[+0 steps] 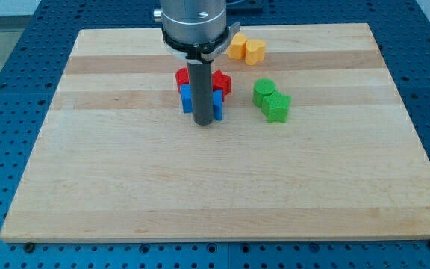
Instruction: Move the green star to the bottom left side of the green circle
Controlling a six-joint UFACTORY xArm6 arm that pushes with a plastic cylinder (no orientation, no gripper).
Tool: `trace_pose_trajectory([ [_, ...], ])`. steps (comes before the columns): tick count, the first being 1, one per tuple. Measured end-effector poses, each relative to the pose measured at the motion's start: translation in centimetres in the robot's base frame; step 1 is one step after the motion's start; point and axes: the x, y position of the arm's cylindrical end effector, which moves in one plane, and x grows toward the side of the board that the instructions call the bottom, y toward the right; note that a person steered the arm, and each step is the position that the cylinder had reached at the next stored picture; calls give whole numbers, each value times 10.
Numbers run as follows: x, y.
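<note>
While the arm hangs over the upper middle of the board (222, 187), its dark rod comes straight down and my tip (203, 122) rests on the wood just below a cluster of red and blue blocks. This arm has no claw, only the rod, so it has nothing to spread, press together or pinch with; the tip is simply bare and touches the board.

Only one camera view is given. The green star (277, 107) lies to the view's right of my tip, a little higher than the tip, with bare wood between them. It is not in contact with the rod. The green circle (263, 91) sits just above and slightly left of the star, and the two green blocks touch each other or nearly touch; I cannot tell which. So the star is now at the bottom right side of the circle.

Behind the rod there are two red blocks: one (183, 78) on the view's left of the rod and one (222, 82) on its right. Their shapes are partly hidden, so I cannot name them. Below them are blue pieces (187, 98), also partly covered by the rod; a second blue part (218, 103) shows on the right side of the rod. These are two blocks.

Near the view's top, right of the arm's body, two yellow blocks (245, 49) lie side by side, touching. They are well apart from the green pair.
</note>
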Motion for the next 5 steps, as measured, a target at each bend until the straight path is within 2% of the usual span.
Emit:
trace_pose_trajectory([
  [1, 28, 6],
  [4, 25, 110],
  [5, 25, 119],
])
